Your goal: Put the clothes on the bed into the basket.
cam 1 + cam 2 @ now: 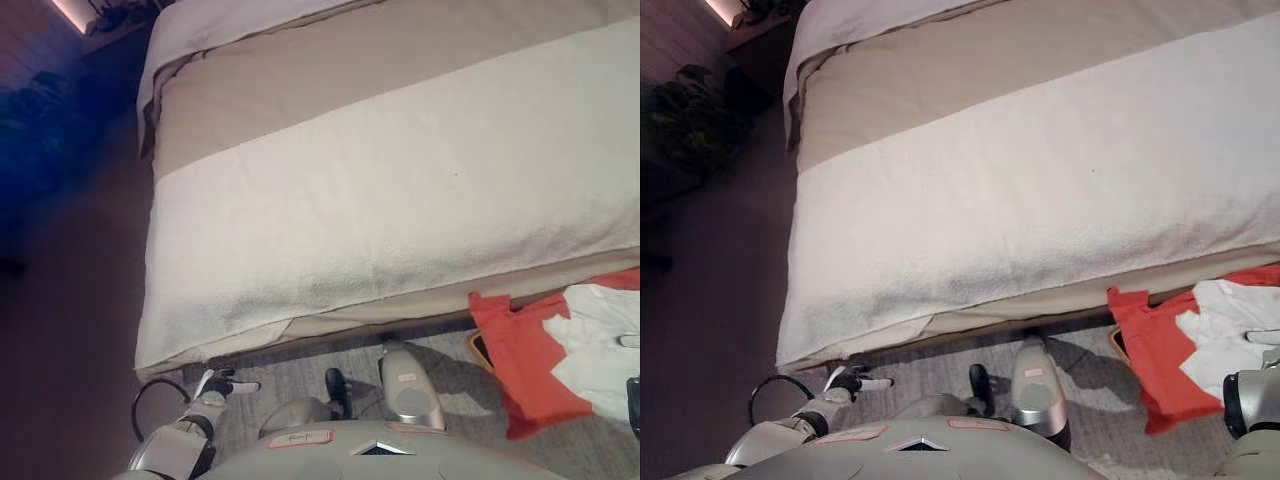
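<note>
A red garment (525,365) and a white garment (600,345) lie piled over the basket at the lower right, beside the bed's front edge. A bit of orange basket rim (478,350) shows under the red garment's left side. No loose clothes show on the bed (400,190), which is covered by a white blanket and a beige band. My left hand (225,383) hangs low at the lower left by the bed's corner, fingers relaxed and empty. My right hand (1265,338) shows only as a grey sliver at the right edge, over the white garment.
The bed fills most of the view, with its corner at the lower left. Grey carpet (300,365) lies in front of it. A dark floor strip (70,300) runs along the bed's left side, with dark plants (690,120) at the far left.
</note>
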Robot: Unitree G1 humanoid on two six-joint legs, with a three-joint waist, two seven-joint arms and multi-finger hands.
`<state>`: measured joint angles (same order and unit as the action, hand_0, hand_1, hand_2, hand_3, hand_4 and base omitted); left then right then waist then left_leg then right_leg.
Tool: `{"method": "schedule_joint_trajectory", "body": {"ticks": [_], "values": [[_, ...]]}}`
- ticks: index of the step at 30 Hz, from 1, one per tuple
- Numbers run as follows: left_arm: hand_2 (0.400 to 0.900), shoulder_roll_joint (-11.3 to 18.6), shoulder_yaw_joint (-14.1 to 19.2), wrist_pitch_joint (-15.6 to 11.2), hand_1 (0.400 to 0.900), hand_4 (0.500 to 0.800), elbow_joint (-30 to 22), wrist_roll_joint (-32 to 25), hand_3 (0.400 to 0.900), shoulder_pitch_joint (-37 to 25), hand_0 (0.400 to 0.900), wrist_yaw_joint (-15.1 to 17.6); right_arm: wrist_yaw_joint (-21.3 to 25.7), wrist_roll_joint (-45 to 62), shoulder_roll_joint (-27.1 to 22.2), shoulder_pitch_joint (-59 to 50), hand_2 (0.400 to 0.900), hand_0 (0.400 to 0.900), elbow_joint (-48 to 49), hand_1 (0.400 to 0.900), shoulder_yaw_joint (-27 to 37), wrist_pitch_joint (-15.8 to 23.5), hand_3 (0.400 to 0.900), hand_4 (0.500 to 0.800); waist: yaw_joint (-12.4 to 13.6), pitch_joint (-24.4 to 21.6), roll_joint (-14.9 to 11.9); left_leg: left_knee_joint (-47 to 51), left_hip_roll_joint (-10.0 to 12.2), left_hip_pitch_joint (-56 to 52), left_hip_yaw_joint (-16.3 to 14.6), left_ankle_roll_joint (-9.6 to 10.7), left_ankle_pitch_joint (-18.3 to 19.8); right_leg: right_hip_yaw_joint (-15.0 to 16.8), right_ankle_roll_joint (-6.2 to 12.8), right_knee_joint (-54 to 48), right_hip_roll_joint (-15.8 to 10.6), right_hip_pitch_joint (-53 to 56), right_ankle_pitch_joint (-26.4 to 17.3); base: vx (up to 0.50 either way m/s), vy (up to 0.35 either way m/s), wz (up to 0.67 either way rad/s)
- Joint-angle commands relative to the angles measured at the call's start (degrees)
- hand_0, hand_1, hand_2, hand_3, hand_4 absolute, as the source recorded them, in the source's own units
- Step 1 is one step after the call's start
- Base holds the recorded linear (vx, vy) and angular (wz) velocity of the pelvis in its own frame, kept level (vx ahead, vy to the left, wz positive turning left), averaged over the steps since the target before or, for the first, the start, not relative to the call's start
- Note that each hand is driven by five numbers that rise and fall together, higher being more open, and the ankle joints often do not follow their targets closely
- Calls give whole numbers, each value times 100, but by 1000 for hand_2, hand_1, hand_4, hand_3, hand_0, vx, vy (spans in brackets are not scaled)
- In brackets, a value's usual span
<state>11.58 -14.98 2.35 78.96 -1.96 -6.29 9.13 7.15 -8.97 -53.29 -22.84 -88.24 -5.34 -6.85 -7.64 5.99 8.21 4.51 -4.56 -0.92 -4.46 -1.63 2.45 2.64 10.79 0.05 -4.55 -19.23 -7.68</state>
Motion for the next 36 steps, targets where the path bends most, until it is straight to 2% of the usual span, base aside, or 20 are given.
{"method": "schedule_joint_trajectory", "body": {"ticks": [1,10,23,29,32,36], "values": [[900,326,-21,-9,900,800,192,86,900,-63,900,179,333,-160,-618,-307,900,900,-110,900,-227,-53,900,800,-54,157,-38,-32,-223,-244,155,104,131,360,-190,-115,-235,214,-747,7,-13,4],[900,277,-16,16,900,800,244,126,900,-65,900,220,429,-60,-326,-246,900,900,8,900,-291,4,900,800,20,141,-155,5,-172,-253,187,118,110,315,-219,-139,-207,263,-725,4,-12,1],[900,420,135,17,900,800,271,159,900,-60,900,248,404,10,116,-239,900,900,268,900,-486,77,900,800,103,183,-345,8,-167,-269,185,104,113,323,-213,-99,-208,246,-734,-3,0,-1],[900,555,307,-33,900,800,207,138,900,-97,900,137,-85,358,791,48,900,900,779,900,-784,311,900,800,171,221,-502,-21,-148,-267,198,86,114,311,-223,-65,-185,247,-713,-14,-8,1],[900,581,352,-47,900,800,177,185,900,-86,900,57,-248,393,1299,225,900,900,841,900,-917,339,900,800,257,195,-574,-13,-133,-292,253,71,107,257,-231,-54,-189,286,-693,7,-15,12],[900,577,377,-40,900,800,171,209,900,-80,900,15,-271,559,1861,311,900,900,805,900,-918,332,900,800,334,149,-627,22,-117,-348,331,62,102,186,-238,-59,-208,356,-667,15,1,13]]}}
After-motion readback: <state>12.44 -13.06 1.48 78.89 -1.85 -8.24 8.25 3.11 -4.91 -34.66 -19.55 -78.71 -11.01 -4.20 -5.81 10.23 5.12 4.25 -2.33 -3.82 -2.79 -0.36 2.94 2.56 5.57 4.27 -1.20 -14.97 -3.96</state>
